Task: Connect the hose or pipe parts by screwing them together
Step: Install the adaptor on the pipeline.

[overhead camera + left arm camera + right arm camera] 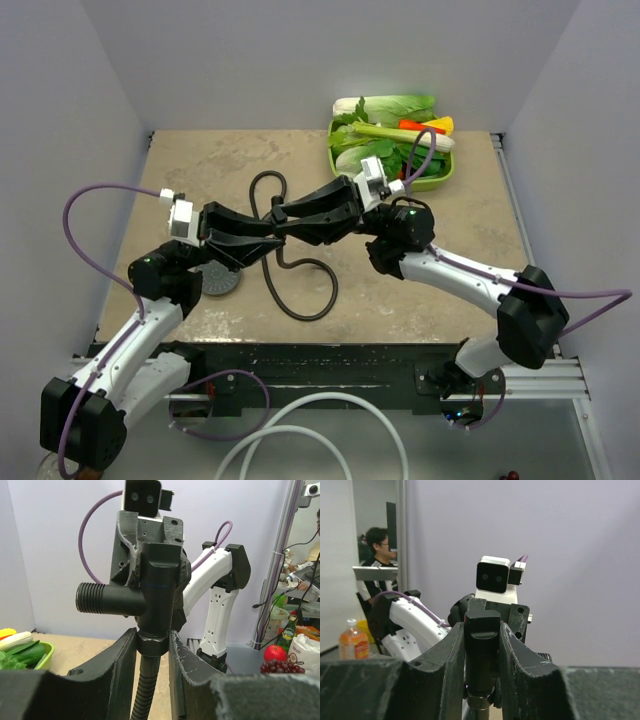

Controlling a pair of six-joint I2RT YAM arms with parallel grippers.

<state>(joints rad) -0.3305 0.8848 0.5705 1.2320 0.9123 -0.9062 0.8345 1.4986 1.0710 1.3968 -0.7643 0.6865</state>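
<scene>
Shower head (pixel 218 281) lies left of the fitting (pixel 150 590), lower down. Left gripper (pixel 151 641) is clamped on the hose (pixel 142 690) end, just under the fitting. Right gripper (pixel 481 630) grips the fitting's top. 1 green tray (pixel 446 176) sits well right of the fitting.

Bare desk (pixel 200 160) lay open at eleven o'clock; the vegetable tray (pixel 447 172) blocked one o'clock, and hose (pixel 303 317) loops cluttered six o'clock.
</scene>
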